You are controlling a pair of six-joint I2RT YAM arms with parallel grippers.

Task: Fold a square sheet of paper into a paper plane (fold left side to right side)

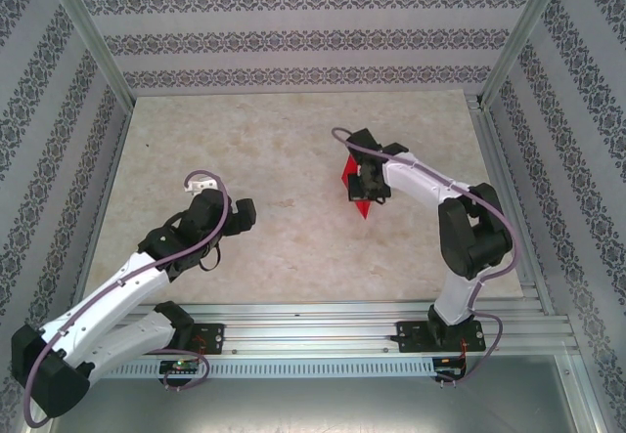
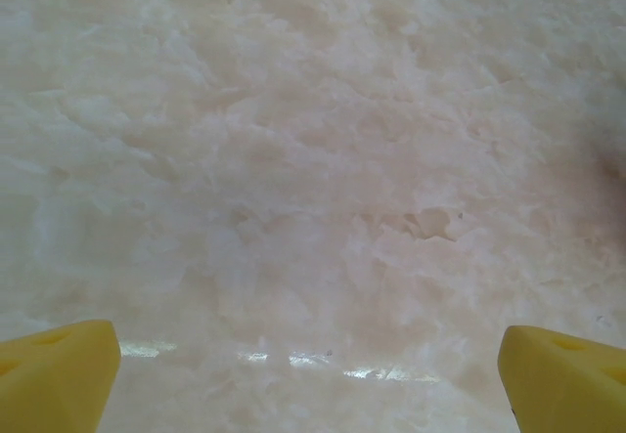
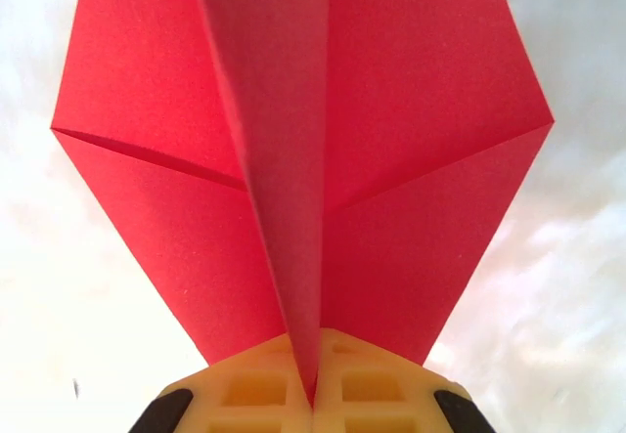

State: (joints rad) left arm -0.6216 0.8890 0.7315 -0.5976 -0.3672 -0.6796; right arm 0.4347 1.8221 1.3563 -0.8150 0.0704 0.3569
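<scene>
Red paper plane [image 3: 411,159] looked nearly finished, its keel pinched bottom-centre by your right gripper [image 3: 313,399]; your left gripper [image 2: 309,365] hung spread.

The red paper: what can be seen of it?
The red paper is thin, plain and bright, folded to a point. A raised centre fold runs along it, with a wing on each side, each crossed by a slanted crease. The right tool is shut on the centre fold at the narrow end. Whether it touches the table, I cannot tell.
</scene>
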